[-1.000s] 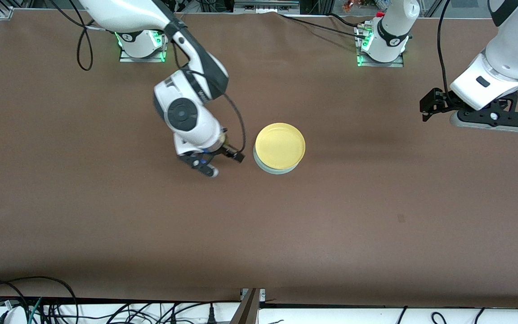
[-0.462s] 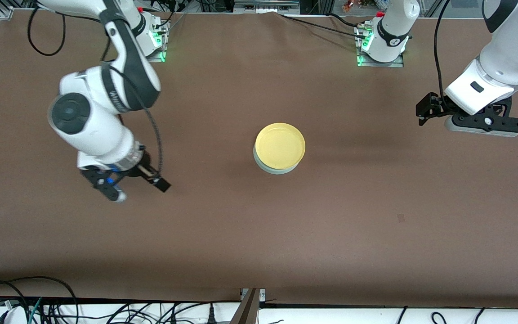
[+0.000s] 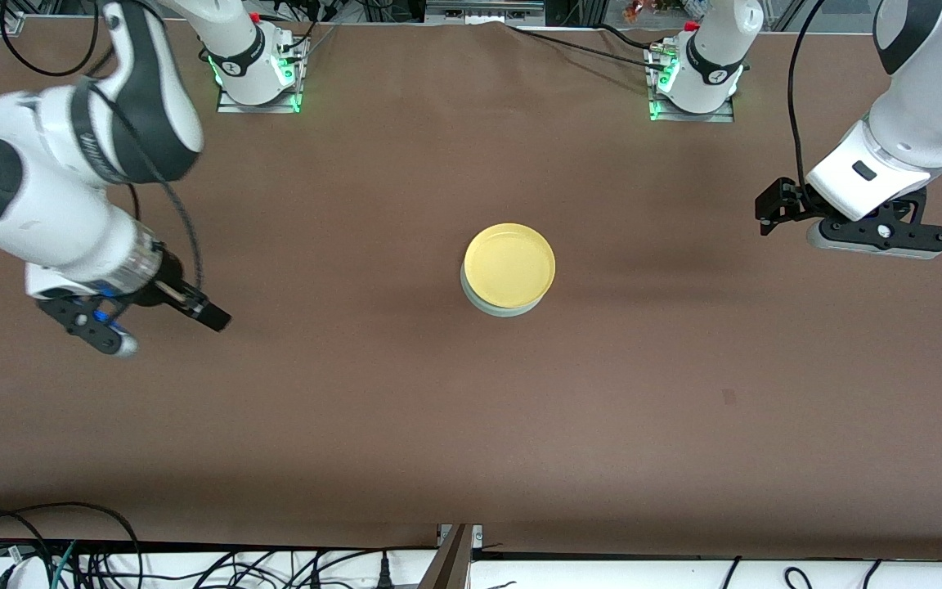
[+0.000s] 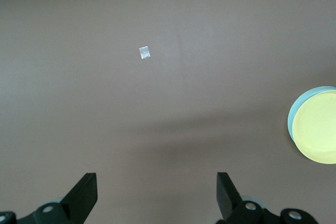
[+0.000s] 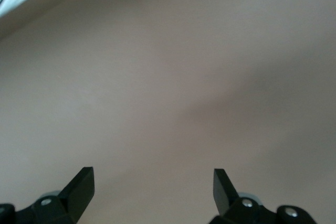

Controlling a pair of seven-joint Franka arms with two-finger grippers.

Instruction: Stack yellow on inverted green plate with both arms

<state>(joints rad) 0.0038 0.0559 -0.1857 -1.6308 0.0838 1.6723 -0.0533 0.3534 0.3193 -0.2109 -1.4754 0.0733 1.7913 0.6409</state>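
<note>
Your glossy yellow round plate [image 3: 509, 264] sits on the pale green plate [image 3: 487, 306]; keep both empty, wide-open end effectors, left [image 3: 876, 231] and right [image 3: 103, 323], clear.

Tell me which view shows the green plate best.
The front view: the green plate peeks out as a pale crescent beneath the yellow plate stacked on it at mid-table. The left wrist view catches only a thin mint sliver at the picture's edge. The right wrist view shows no plate, just bare table and some cables past its edge.
</note>
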